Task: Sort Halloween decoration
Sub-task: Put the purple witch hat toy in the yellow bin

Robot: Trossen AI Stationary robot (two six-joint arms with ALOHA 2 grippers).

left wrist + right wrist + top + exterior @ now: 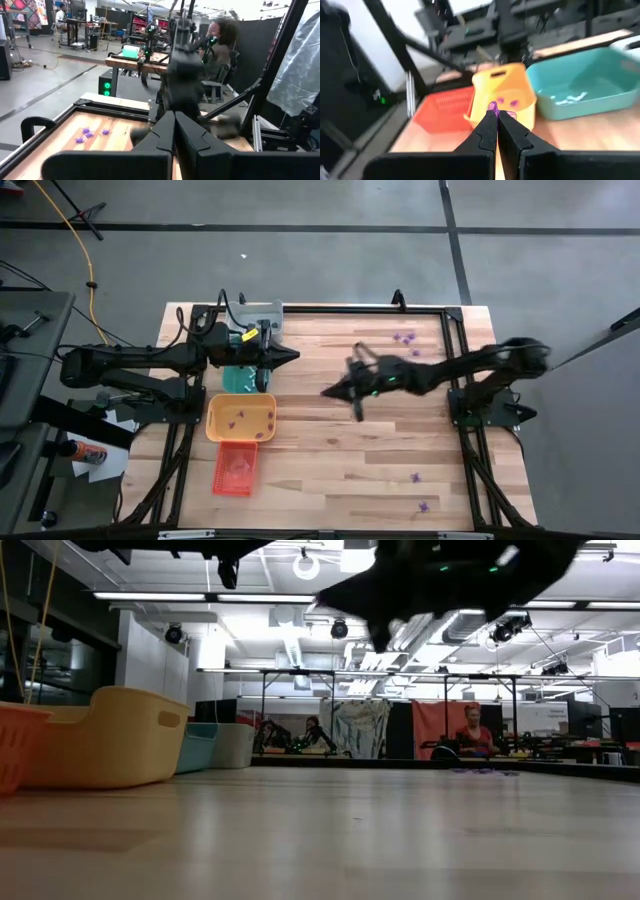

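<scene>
Two tools clenched: right tool (496, 113) pinching purple trinket (492, 106); left tool (292, 356) empty. Four trays (241, 420).

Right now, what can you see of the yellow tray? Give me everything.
The yellow tray is a rectangular bin that looks like plastic, with rounded corners, raised walls and a slot handle in its end wall. It sits upright on the wooden table, on the left arm's side. The teal tray lies on one side of it, the orange tray on the other. A few tiny purple trinkets lie inside. Neither tool touches it.
</scene>
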